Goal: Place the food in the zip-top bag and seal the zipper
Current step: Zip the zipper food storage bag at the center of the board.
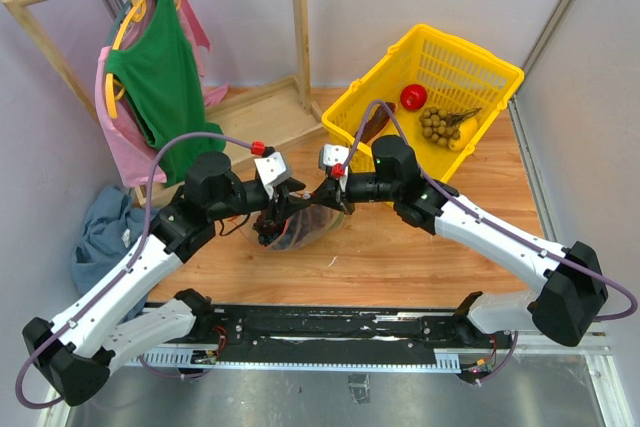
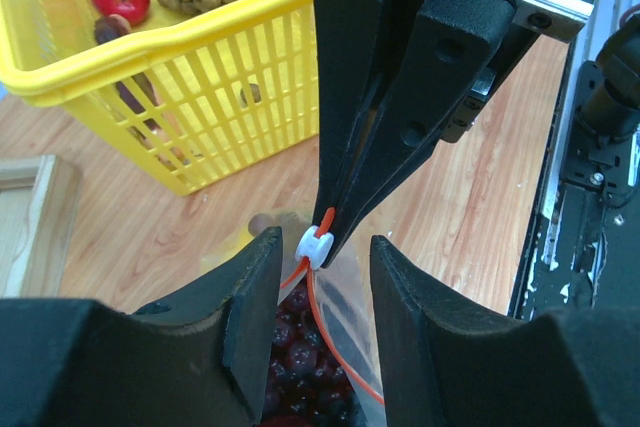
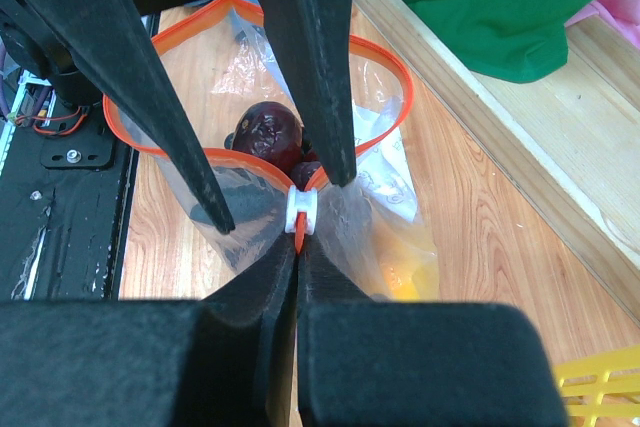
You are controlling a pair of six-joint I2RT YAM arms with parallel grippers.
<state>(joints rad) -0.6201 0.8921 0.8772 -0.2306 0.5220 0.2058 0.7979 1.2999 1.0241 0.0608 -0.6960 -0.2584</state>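
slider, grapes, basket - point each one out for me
slider (image 3: 300,209), right wrist view, middle of the white clip
grapes (image 3: 265,132), right wrist view, top of the dark bunch
basket (image 2: 150,47), left wrist view, near yellow rim

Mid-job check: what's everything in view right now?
zip-top bag: one, clear, table centre, mouth open
zipper: one, red-orange, bag mouth, with white slider
grape bunch: one, dark purple, inside bag
yellow food: one, seen through bag
basket: one, yellow, far right
red fruit: one, in basket
brownish bunch: one, in basket
garments: two, green and pink, on rack
cloth: one, blue-grey, left edge
left fingers: open, either side of slider
right fingers: shut on zipper
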